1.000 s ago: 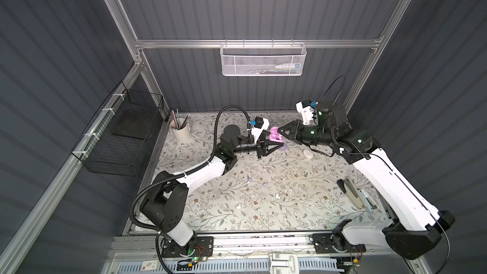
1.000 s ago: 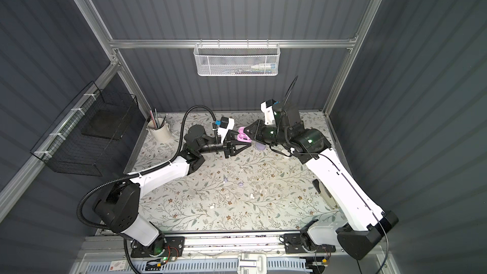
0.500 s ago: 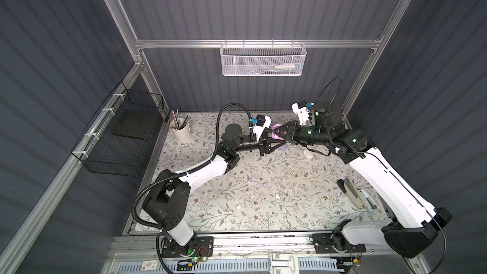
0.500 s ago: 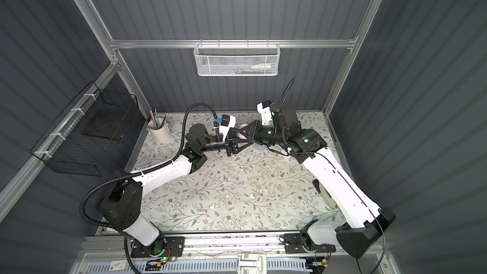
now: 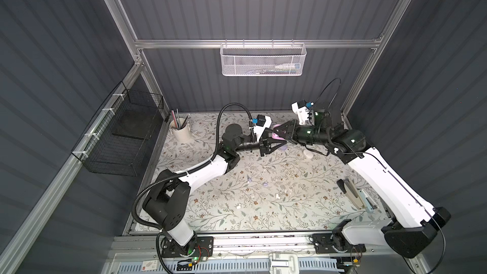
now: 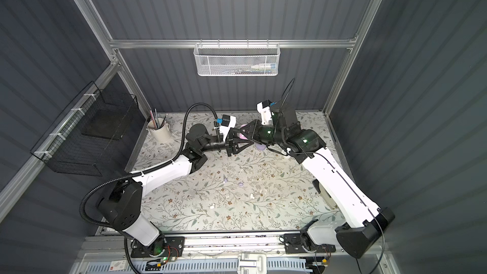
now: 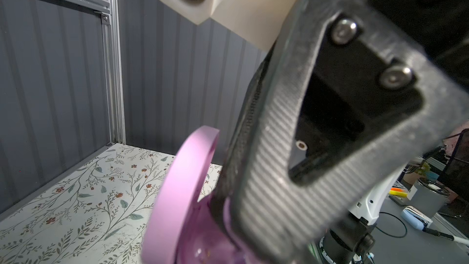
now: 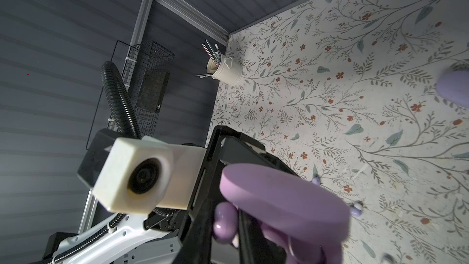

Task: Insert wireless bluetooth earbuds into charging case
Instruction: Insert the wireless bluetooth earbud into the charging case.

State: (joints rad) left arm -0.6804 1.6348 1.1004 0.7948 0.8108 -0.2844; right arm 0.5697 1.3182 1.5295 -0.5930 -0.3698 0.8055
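So both arms are pointed at each other over the back-middle of the floral table covering (image 5: 221,217), tips almost nose to nose. The pink-purple charging case (image 5: 276,136) is held up in the air, off the covering, by the left gripper (image 5: 275,141), whose jaws are clamped on the case's base. The lid (image 7: 185,181) is flipped up, and it's seen big and blurry in the left wrist view.

The right gripper (image 5: 282,132) is shoved in right at the case, jaws pulled in nearly all the way. In the right wrist view a lavender earbud (image 8: 224,220) is seen tight against a black finger (image 8: 245,234), just beside the lid. Whether it's really pinched or only touching can't be told, since it's too close and too soft.

The other buds are left lying loose on the covering, nearer the front and well apart from the held case: a loose lavender earbud (image 5: 249,179), a second loose lavender earbud (image 5: 265,183), a white earbud (image 5: 277,196) and a second white earbud (image 5: 238,206).

A lavender oval case (image 5: 283,147) is parked on the covering near the gripper tips, and a white oval case (image 5: 308,154) is seen beside the right arm
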